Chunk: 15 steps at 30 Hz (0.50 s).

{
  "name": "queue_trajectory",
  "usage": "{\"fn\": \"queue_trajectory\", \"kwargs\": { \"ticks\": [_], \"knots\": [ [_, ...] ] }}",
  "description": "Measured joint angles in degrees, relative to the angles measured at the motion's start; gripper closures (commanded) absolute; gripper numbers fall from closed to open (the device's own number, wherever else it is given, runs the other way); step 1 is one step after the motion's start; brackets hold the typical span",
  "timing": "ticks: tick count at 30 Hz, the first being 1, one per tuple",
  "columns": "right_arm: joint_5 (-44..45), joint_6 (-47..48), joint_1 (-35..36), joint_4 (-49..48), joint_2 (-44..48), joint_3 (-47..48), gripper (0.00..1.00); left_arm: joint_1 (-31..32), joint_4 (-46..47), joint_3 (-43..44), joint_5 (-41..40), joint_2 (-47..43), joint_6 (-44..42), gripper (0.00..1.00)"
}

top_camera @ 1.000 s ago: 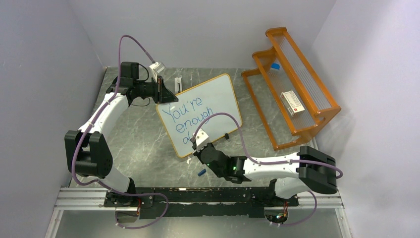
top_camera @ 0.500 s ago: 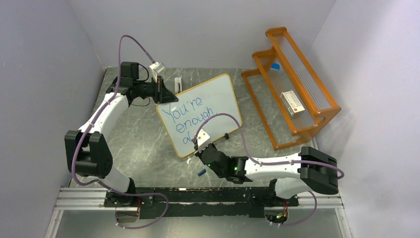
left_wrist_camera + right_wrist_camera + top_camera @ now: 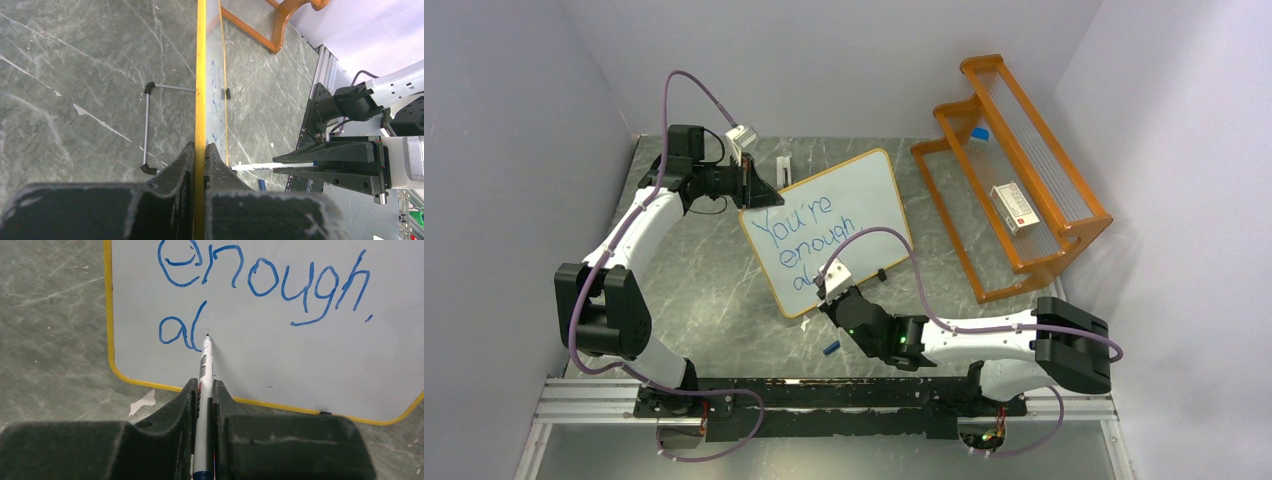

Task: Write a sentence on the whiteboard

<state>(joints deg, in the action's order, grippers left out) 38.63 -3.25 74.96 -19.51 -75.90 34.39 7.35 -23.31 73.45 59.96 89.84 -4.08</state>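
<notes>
Whiteboard (image 3: 829,225) sits mid-table, nearer the far edge, turned diagonally, its yellow-orange frame propped up on a thin wire stand (image 3: 146,127). Blue handwriting on its face reads "You're enough," with "al" begun on the line below. Left fingers (image 3: 191,152) are closed tight on the board's frame at its far-left corner, one finger on each face. Right fingers (image 3: 192,390) are clamped on a white marker (image 3: 205,365) near the board's near edge, barrel pointing away from the wrist. The marker tip is at the board face just right of the "l"; contact looks likely but is not certain. A small blue cap (image 3: 830,348) lies on the table (image 3: 714,290) near the right arm. An orange rack (image 3: 1014,170) stands along the right edge.
</notes>
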Motion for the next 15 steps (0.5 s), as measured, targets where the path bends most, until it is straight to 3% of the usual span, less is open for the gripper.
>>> {"fn": "queue_trajectory", "kwargs": {
  "ticks": [15],
  "knots": [
    [0.87, 0.72, -0.20, -1.62, -2.10, 0.22, 1.00, 0.00, 0.02, 0.00, -0.02, 0.04, 0.00, 0.95]
  ]
}}
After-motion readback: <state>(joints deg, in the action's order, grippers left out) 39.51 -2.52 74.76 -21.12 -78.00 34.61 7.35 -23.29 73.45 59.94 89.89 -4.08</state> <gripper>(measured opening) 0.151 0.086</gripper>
